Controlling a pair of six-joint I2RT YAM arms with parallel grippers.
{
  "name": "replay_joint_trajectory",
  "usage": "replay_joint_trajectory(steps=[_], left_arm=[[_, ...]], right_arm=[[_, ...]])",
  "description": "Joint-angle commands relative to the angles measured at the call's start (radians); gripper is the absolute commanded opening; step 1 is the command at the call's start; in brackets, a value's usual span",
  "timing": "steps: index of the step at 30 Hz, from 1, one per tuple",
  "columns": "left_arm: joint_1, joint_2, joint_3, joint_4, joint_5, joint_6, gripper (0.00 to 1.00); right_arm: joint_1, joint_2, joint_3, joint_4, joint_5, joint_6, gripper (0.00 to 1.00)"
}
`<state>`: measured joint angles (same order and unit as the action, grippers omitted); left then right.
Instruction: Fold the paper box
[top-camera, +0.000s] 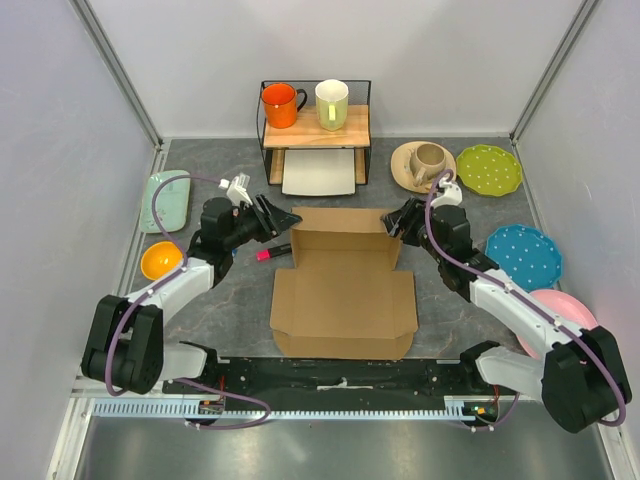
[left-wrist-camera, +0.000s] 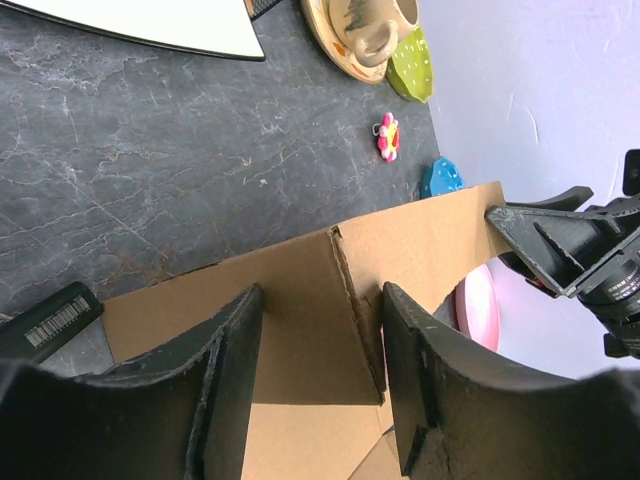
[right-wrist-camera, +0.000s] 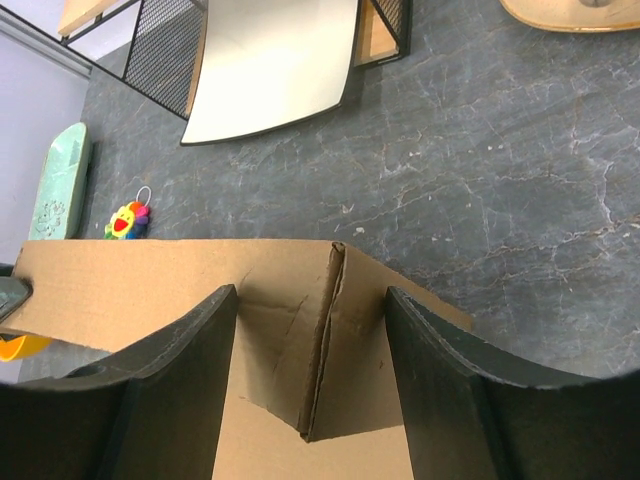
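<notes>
- Paper box lies mid counter; far wall stands up, the rest is flat.
- Left fingers and right fingers are half-open, straddling the far corners and gripping nothing.
- Next, likely: pinch the corner tabs and fold them inward.

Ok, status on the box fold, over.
Left gripper and right gripper open, each straddling a back corner. Box: back wall raised, front and sides flat. Pen lying by its left back corner.

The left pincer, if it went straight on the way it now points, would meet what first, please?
Most likely the paper box: the corner of its raised back wall stands between the left pincer's parted jaws, just ahead. How near, I cannot tell.
</notes>
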<state>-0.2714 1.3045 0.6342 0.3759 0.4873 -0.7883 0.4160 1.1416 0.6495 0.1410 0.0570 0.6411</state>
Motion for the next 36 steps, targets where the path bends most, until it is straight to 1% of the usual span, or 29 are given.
replay_joint_trajectory(steps=[1,2,6,12,15,20,23,24,27,29,32,33,36], left_arm=[[-0.005,0.021,-0.073,0.008,0.045,-0.005,0.54],[-0.005,0.021,-0.082,0.011,0.045,-0.005,0.52],[-0.006,0.030,-0.146,0.012,0.028,0.000,0.43],[-0.014,0.042,-0.232,0.012,-0.012,-0.012,0.36],[-0.023,0.047,-0.264,-0.022,-0.047,-0.014,0.33],[-0.048,0.022,-0.303,-0.087,-0.119,-0.014,0.30],[-0.058,0.003,-0.312,-0.136,-0.145,-0.009,0.28],[-0.060,-0.004,-0.317,-0.144,-0.159,-0.009,0.27],[-0.060,-0.037,-0.330,-0.160,-0.177,-0.019,0.26],[-0.060,-0.053,-0.327,-0.160,-0.179,-0.023,0.25],[-0.060,-0.056,-0.303,-0.160,-0.168,-0.031,0.27],[-0.060,-0.053,-0.294,-0.161,-0.164,-0.032,0.27],[-0.061,-0.041,-0.249,-0.183,-0.153,-0.032,0.30]], right_arm=[[-0.002,-0.011,-0.093,-0.161,0.001,-0.021,0.65],[-0.002,-0.019,-0.114,-0.164,0.001,-0.021,0.65],[-0.002,-0.049,-0.168,-0.172,0.000,-0.012,0.63],[-0.002,-0.063,-0.241,-0.175,0.004,0.005,0.59],[-0.002,-0.072,-0.283,-0.173,0.003,0.025,0.58],[-0.002,-0.092,-0.335,-0.176,-0.006,0.052,0.56],[-0.002,-0.097,-0.337,-0.204,0.010,0.063,0.51],[-0.002,-0.091,-0.337,-0.211,0.007,0.072,0.48],[0.000,-0.091,-0.352,-0.242,0.003,0.098,0.43],[0.001,-0.106,-0.364,-0.251,0.004,0.106,0.43],[0.001,-0.163,-0.346,-0.247,0.021,0.103,0.62],[0.001,-0.178,-0.334,-0.244,0.035,0.101,0.69],[0.000,-0.174,-0.257,-0.245,0.052,0.098,0.77]])
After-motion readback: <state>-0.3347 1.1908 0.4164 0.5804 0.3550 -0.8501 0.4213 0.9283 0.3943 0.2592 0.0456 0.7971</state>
